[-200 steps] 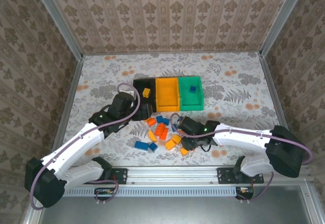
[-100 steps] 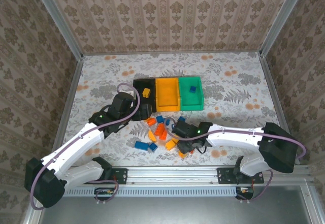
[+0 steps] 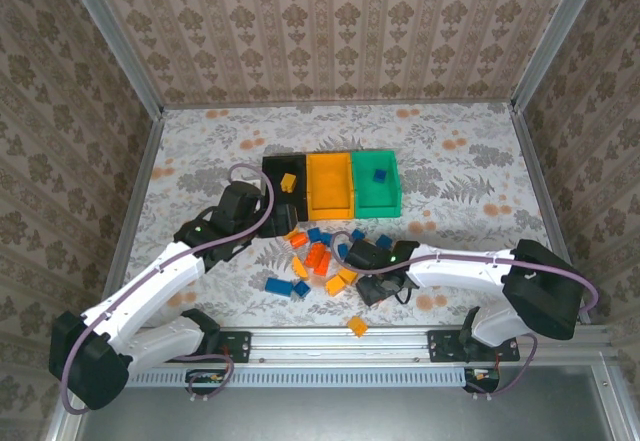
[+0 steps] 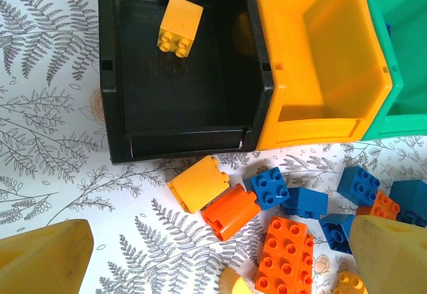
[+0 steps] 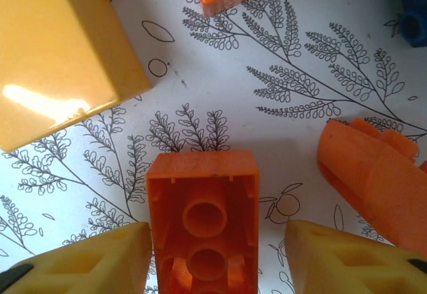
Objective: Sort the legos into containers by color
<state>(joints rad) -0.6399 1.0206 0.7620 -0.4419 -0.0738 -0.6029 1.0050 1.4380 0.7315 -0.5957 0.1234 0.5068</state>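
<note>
The containers stand joined in a row: black (image 3: 277, 173), orange-yellow (image 3: 330, 186) and green (image 3: 377, 196). A yellow lego (image 4: 179, 25) lies in the black one, a blue lego (image 3: 380, 174) in the green one. Several loose legos (image 3: 315, 258) in yellow, orange and blue lie in front of them. My left gripper (image 4: 220, 264) hovers open over the pile's left side, holding nothing. My right gripper (image 5: 213, 261) is open around an orange lego (image 5: 203, 214) lying underside up; a gap shows beside the right finger (image 5: 353, 257).
One yellow-orange brick (image 3: 356, 326) lies on the metal rail at the near edge, off the patterned table. A big yellow brick (image 5: 60, 61) and a rounded orange piece (image 5: 373, 174) flank the right gripper. Patterned walls enclose the table.
The right jaws have widened and the arm shifted slightly. The yellow-orange brick beside it has slid down onto the rail. The left arm has not moved.
</note>
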